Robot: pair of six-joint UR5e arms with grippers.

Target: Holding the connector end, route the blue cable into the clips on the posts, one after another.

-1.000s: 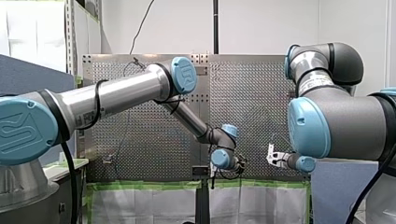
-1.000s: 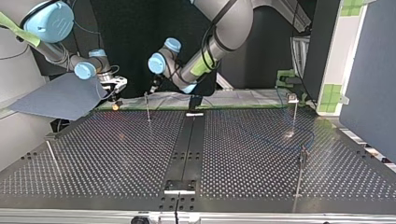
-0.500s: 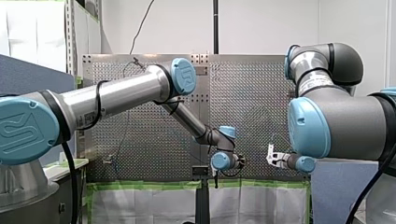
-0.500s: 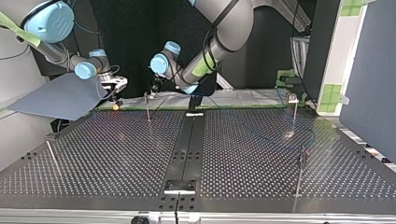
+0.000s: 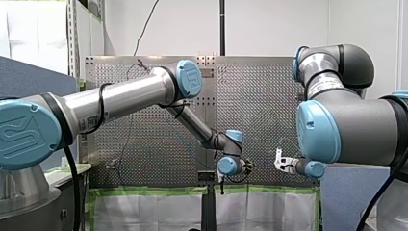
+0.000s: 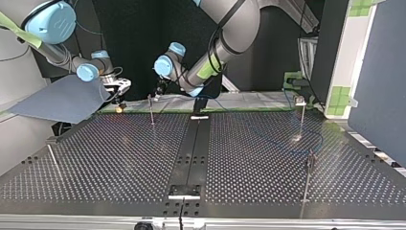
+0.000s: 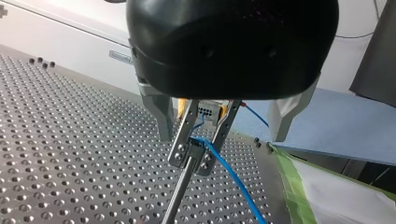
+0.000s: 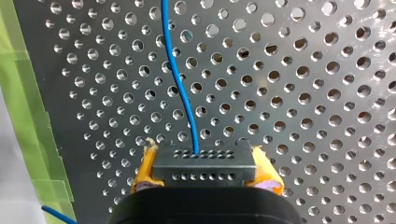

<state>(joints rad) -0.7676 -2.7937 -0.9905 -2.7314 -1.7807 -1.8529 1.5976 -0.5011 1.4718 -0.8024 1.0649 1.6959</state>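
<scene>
My right gripper (image 8: 205,175) has yellow pads and is shut on the grey connector (image 8: 204,161). The blue cable (image 8: 180,88) runs away from it over the perforated table. In the left wrist view the cable (image 7: 229,172) passes through the metal clip (image 7: 194,149) on top of a thin post (image 7: 180,191). My left gripper (image 7: 224,130) stands open, one finger on each side of that clip, touching nothing. In the top view my left gripper (image 6: 159,91) hovers at the post (image 6: 151,110) near the far edge, with my right gripper (image 6: 118,106) to its left.
Three more thin posts stand on the table: one at the top view's far right (image 6: 301,115), one at the near right (image 6: 309,177), one at the near left (image 6: 52,160). A grey-blue board (image 6: 62,100) lies under my right arm. Green tape (image 7: 289,172) marks the table's edge.
My left gripper has shifted slightly toward the post and lower, then held still. My right gripper keeps the connector in the same place.
</scene>
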